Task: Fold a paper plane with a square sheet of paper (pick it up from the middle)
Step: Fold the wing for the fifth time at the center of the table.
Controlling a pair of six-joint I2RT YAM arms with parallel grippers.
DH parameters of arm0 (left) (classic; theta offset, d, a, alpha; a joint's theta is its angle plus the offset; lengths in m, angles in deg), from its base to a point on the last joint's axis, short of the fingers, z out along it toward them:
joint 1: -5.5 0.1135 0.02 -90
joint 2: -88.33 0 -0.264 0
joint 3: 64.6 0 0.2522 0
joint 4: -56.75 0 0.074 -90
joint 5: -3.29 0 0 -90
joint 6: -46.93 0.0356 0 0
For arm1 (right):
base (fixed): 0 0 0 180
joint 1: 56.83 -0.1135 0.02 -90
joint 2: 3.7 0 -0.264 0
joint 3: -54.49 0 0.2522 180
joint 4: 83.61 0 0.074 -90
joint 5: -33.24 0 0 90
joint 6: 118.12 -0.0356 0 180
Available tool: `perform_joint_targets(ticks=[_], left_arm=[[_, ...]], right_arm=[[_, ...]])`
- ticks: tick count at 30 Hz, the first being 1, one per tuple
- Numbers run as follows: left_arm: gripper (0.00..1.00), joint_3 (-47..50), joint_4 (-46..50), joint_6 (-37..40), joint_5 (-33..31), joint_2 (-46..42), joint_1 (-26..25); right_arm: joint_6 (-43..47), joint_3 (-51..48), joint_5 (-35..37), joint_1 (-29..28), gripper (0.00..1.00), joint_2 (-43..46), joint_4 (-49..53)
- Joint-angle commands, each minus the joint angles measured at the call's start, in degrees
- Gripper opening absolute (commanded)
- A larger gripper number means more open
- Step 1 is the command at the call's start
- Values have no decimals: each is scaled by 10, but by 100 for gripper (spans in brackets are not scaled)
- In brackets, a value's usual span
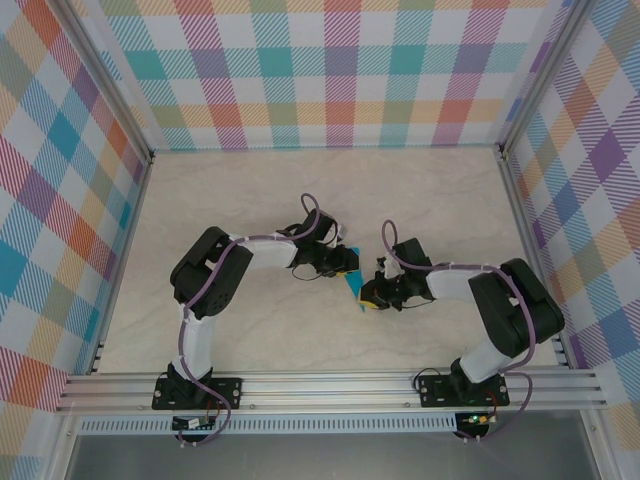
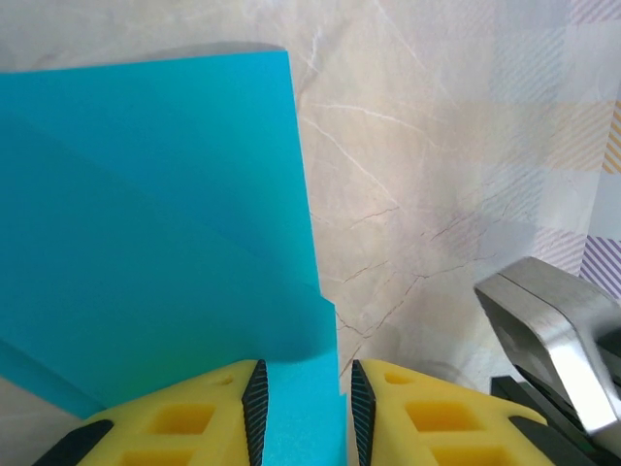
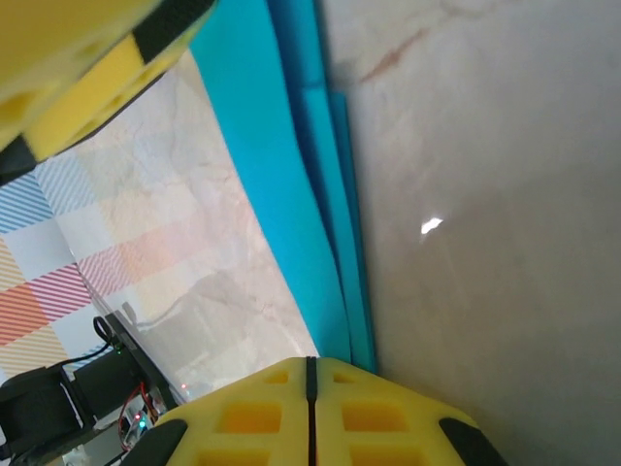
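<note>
Left claw (image 2: 303,413) part open over folded paper plane (image 2: 155,223); right claw (image 3: 309,413) beside.

Folded teal paper plane (image 2: 155,243), mid-table

Paper plane (image 1: 354,285) mid-table (image 1: 250,190), between left claw (image 1: 345,262), right claw (image 1: 372,297).

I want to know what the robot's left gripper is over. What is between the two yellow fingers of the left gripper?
The folded teal-blue paper. In the left wrist view its edge runs down between the left gripper's yellow fingers, over the pale marbled table.
</note>
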Motion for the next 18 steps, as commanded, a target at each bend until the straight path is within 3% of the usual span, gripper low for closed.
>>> perform_joint_targets(ticks=[1, 11, 18], left_arm=[[32, 8, 29, 11, -27, 32, 4], [32, 6, 29, 11, -23, 32, 3], [32, 5, 39, 20, -29, 34, 5]], right_arm=[[7, 12, -14, -4, 8, 34, 37], [15, 27, 0, -13, 8, -39, 38], [21, -15, 5, -12, 8, -29, 40]])
